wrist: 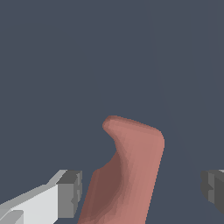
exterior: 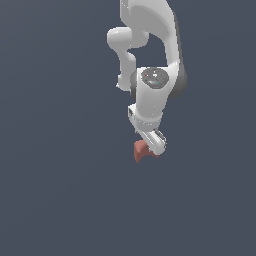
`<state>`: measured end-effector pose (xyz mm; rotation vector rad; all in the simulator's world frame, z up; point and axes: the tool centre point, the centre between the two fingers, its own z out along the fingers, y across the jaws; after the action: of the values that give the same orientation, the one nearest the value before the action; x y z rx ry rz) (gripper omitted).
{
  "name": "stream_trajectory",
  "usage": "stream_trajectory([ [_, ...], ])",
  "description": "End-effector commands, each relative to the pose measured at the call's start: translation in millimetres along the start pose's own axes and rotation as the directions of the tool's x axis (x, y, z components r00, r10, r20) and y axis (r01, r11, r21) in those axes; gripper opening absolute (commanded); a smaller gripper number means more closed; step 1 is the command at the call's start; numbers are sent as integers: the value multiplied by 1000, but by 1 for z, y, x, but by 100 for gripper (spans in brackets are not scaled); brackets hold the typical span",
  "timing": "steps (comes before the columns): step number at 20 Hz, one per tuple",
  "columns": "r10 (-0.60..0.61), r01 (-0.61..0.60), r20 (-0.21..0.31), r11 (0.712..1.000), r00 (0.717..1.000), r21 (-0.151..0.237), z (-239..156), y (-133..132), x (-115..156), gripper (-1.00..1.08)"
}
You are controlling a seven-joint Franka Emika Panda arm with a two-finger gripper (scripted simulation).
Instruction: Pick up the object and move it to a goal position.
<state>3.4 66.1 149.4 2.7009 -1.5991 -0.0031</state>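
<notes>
A reddish-brown block (wrist: 127, 170) with a curved notch stands between the spread fingers (wrist: 70, 192) of the end effector (wrist: 142, 192), its long axis running away from the wrist camera. Neither pad touches it. In the exterior view, the arm (exterior: 152, 95) hides part of the block (exterior: 140, 151).

Reddish-brown block (wrist: 127, 175), white arm (exterior: 152, 95) with grey pads (wrist: 70, 192), slate-blue ground (exterior: 55, 150).
</notes>
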Motion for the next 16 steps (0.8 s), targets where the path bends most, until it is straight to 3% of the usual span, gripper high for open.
stream_trajectory([
  [1, 57, -57, 0, 998, 998, 1, 1, -3, -5, 100],
  [16, 237, -237, 1, 971, 971, 3, 4, -11, -22, 100],
])
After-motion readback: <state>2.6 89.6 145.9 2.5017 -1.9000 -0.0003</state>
